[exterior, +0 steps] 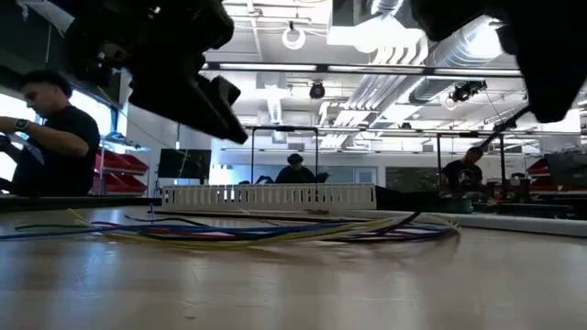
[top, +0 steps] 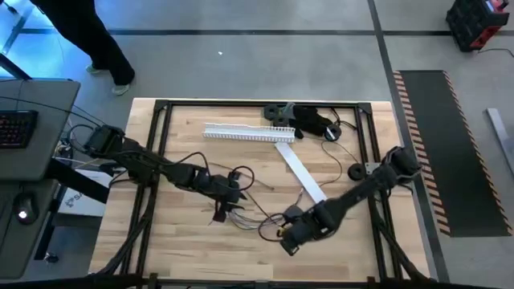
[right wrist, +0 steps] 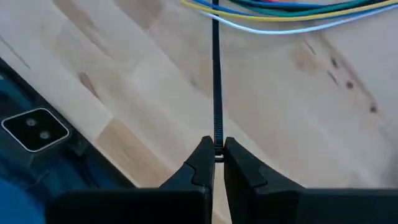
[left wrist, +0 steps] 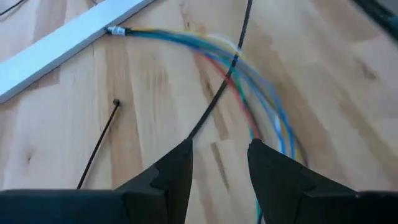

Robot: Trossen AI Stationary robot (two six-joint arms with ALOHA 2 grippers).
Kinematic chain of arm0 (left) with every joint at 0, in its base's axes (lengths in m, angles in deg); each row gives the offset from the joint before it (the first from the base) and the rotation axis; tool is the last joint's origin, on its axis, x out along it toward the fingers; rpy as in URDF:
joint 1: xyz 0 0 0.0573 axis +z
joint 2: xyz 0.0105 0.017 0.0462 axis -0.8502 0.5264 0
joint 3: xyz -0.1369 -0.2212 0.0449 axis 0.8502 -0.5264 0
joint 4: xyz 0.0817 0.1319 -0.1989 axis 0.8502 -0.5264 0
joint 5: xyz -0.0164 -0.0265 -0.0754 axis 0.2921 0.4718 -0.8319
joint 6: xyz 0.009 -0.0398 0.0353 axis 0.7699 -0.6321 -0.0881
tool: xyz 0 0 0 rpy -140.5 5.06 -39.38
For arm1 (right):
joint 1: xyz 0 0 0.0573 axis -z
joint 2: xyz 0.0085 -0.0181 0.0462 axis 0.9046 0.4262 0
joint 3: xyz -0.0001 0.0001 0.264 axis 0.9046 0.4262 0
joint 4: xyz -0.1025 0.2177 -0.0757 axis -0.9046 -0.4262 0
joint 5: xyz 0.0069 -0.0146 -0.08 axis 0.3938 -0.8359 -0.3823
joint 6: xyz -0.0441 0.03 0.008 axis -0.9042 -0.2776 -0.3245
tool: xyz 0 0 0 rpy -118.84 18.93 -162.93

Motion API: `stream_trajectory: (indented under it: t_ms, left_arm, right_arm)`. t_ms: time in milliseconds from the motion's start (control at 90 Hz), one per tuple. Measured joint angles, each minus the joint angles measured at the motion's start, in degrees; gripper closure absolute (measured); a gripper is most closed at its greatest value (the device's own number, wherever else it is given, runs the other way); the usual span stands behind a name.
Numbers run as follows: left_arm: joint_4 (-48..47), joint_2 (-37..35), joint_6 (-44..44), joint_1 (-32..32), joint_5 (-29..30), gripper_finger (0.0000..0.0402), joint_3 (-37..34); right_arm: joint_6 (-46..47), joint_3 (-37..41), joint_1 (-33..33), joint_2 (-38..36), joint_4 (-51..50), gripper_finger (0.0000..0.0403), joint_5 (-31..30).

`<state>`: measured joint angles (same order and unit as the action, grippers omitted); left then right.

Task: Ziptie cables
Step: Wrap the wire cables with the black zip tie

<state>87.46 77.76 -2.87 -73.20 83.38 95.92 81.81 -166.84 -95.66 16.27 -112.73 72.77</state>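
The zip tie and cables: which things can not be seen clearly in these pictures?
- Zip tie, right wrist view: its far end runs off the picture's edge past the cables; whether it loops them is unclear.
- Right gripper hides the tie's near end.
- Left wrist view: cables blurred.

Our left gripper (left wrist: pixel 219 163) sits low mid-table, fingers (left wrist: pixel 177 168) parted, nothing between them. Our right gripper (right wrist: pixel 215 155) is low near the front edge, fingers pinched together on a thin black strip. Both arms reach inward.
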Motion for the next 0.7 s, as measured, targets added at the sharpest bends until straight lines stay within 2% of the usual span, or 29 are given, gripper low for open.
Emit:
stream_trajectory:
  t_ms: [244, 444, 700]
  left_arm:
    - [4.07, 0.04, -2.06, 0.00, 0.10, 0.0269, -3.58]
    - [5.74, 0.93, -2.60, 0.40, -0.33, 0.0269, -4.64]
    - [7.85, 2.16, -4.09, 1.79, -0.26, 0.0269, -4.61]
  right_arm:
    - [-3.63, 1.28, 2.00, 1.48, 1.86, 0.0403, 4.36]
    - [-5.36, 8.70, 2.94, 1.88, 12.83, 0.0402, 7.24]
    - [-8.34, 12.43, 4.34, 1.75, 20.35, 0.0381, 8.74]
